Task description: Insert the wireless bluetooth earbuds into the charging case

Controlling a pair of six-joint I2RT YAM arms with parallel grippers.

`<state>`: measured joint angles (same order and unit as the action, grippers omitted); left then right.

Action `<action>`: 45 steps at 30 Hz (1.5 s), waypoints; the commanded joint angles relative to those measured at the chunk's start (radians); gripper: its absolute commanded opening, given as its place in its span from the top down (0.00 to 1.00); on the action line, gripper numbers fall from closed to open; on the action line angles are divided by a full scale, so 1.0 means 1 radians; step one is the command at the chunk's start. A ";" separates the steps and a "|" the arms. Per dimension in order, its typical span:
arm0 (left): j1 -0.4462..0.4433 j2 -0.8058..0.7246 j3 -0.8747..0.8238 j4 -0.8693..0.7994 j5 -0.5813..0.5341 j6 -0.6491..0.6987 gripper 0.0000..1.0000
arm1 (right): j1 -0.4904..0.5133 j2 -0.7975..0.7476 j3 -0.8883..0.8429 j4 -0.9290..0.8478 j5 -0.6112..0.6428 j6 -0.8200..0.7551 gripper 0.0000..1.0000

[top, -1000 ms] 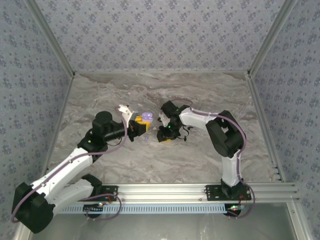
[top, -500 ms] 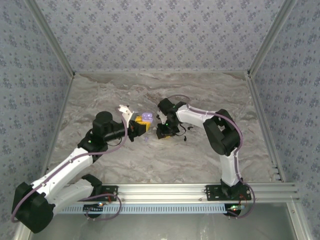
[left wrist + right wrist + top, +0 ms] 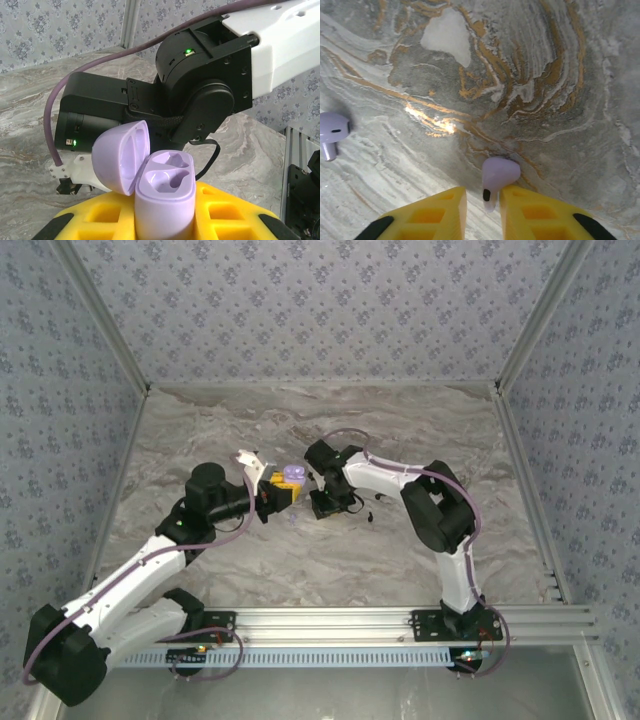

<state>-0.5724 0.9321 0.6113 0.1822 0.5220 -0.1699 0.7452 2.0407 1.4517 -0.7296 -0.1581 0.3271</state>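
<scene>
My left gripper is shut on the lilac charging case, held upright between its yellow fingers with the lid flipped open and both sockets empty. My right gripper points down at the table just right of the case. One lilac earbud lies on the marble between its yellow fingers. It touches the right finger, and a gap remains on the left side. A second lilac earbud lies further left on the table.
The marble tabletop is walled by patterned panels on three sides. The right arm's black wrist housing and white link stand close behind the open case. A metal rail runs along the near edge.
My right gripper has shifted left toward the case and its jaws have narrowed around the earbud on the table. The left arm and the case have not moved.
</scene>
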 commanded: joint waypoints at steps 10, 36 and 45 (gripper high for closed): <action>-0.006 -0.015 -0.005 0.011 -0.010 0.001 0.76 | -0.019 -0.032 -0.028 -0.008 0.132 0.069 0.89; -0.007 -0.016 -0.002 0.014 -0.006 0.001 0.75 | -0.113 -0.137 -0.094 0.010 0.138 0.080 0.66; -0.006 -0.016 -0.003 0.015 -0.008 0.001 0.75 | -0.114 -0.088 -0.021 -0.048 0.163 0.140 0.60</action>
<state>-0.5724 0.9310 0.6048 0.1818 0.5106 -0.1696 0.6361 1.9331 1.3937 -0.7273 -0.0135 0.4313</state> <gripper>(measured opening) 0.247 0.388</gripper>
